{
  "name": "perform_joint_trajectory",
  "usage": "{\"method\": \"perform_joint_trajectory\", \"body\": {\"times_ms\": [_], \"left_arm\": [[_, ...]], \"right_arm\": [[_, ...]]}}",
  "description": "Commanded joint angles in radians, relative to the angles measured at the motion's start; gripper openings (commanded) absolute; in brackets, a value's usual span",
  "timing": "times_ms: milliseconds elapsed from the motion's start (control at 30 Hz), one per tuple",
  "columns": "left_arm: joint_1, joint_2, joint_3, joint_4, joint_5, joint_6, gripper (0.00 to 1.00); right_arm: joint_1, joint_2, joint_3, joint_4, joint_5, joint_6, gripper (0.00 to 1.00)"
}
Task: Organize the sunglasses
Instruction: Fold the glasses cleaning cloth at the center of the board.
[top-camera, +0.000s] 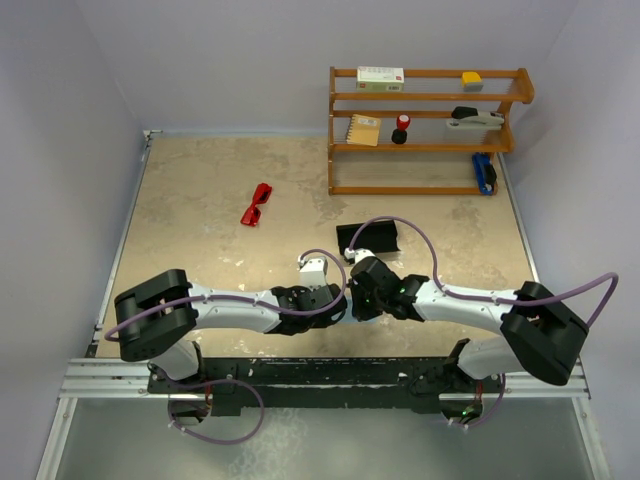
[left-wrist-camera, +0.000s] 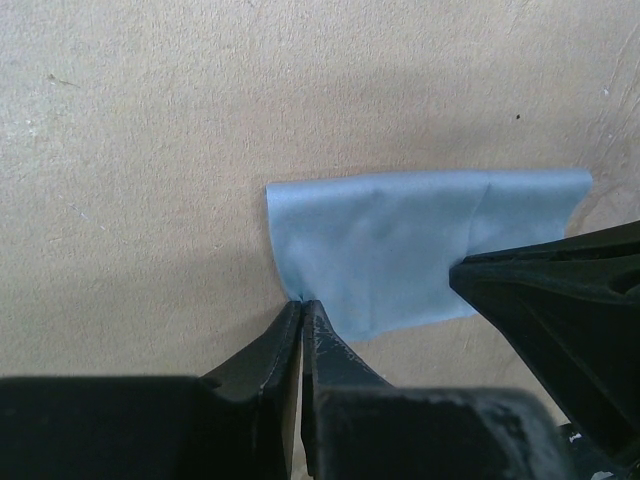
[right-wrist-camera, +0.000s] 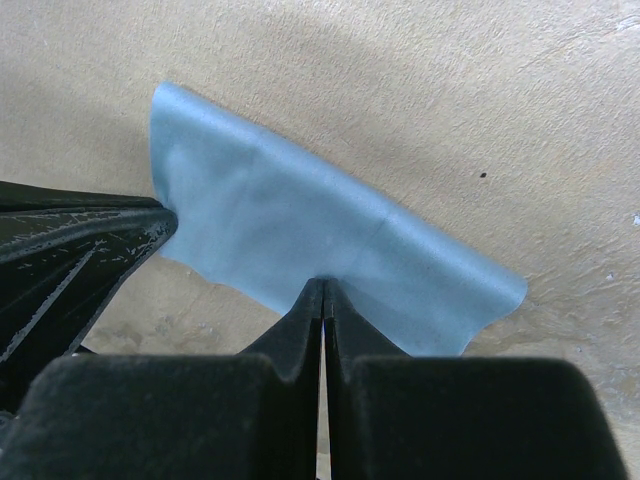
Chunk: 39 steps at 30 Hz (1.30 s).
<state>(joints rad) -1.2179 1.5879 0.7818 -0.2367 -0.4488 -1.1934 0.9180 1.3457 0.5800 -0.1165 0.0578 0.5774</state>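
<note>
Red plastic sunglasses (top-camera: 257, 205), a small pair with red frame and arms, lie on the beige tabletop (top-camera: 200, 240) left of centre, well apart from both hands. They look light and stiff, likely slick on the lenses, with thin arms that could bend or snap. A pinch across the front of the frame near the bridge seems safest. Left hand (left-wrist-camera: 302, 312) is clenched on a near corner of the light blue square cloth (left-wrist-camera: 400, 250); right hand (right-wrist-camera: 323, 292) is clenched on its edge. Black oblong case (top-camera: 368, 237) lies just beyond them.
</note>
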Motion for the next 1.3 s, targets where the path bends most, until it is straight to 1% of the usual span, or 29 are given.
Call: {"method": "perform_joint_trajectory", "body": {"times_ms": [0, 200, 267, 433, 533, 567, 633, 667, 733, 833, 1033, 1267], "left_arm": [[-0.002, 0.004, 0.02, -0.015, 0.005, -0.003, 0.0], [-0.002, -0.007, 0.022, -0.032, -0.007, 0.002, 0.0], [-0.002, -0.01, 0.025, -0.04, -0.009, 0.003, 0.0], [-0.001, -0.011, 0.031, -0.06, -0.012, 0.024, 0.0], [-0.002, -0.014, 0.037, -0.077, -0.016, 0.043, 0.0], [-0.002, -0.016, 0.041, -0.088, -0.02, 0.046, 0.07], [-0.002, -0.02, 0.052, -0.11, -0.028, 0.062, 0.18], [-0.002, -0.022, 0.058, -0.121, -0.033, 0.069, 0.23], [-0.002, -0.026, 0.073, -0.139, -0.042, 0.079, 0.27], [-0.001, -0.024, 0.093, -0.152, -0.05, 0.089, 0.28], [-0.002, 0.018, 0.132, -0.183, -0.049, 0.104, 0.28], [-0.002, 0.054, 0.173, -0.21, -0.039, 0.103, 0.24]], "right_arm": [[0.004, 0.031, -0.048, -0.058, 0.0, 0.009, 0.0], [0.004, 0.027, -0.045, -0.052, 0.002, 0.01, 0.0], [0.004, 0.006, -0.038, -0.041, 0.029, 0.009, 0.0], [0.004, -0.077, -0.01, -0.07, 0.075, 0.004, 0.15], [0.004, -0.112, 0.007, -0.119, 0.088, 0.031, 0.19], [0.004, -0.121, 0.01, -0.129, 0.09, 0.034, 0.2], [0.004, -0.139, 0.009, -0.137, 0.105, 0.043, 0.2], [0.004, -0.149, 0.006, -0.137, 0.11, 0.046, 0.21], [0.004, -0.156, 0.001, -0.137, 0.12, 0.055, 0.2], [0.004, -0.159, -0.007, -0.141, 0.124, 0.066, 0.2], [0.004, -0.163, -0.024, -0.142, 0.127, 0.074, 0.19], [0.004, -0.174, -0.05, -0.144, 0.102, 0.082, 0.18]]}}
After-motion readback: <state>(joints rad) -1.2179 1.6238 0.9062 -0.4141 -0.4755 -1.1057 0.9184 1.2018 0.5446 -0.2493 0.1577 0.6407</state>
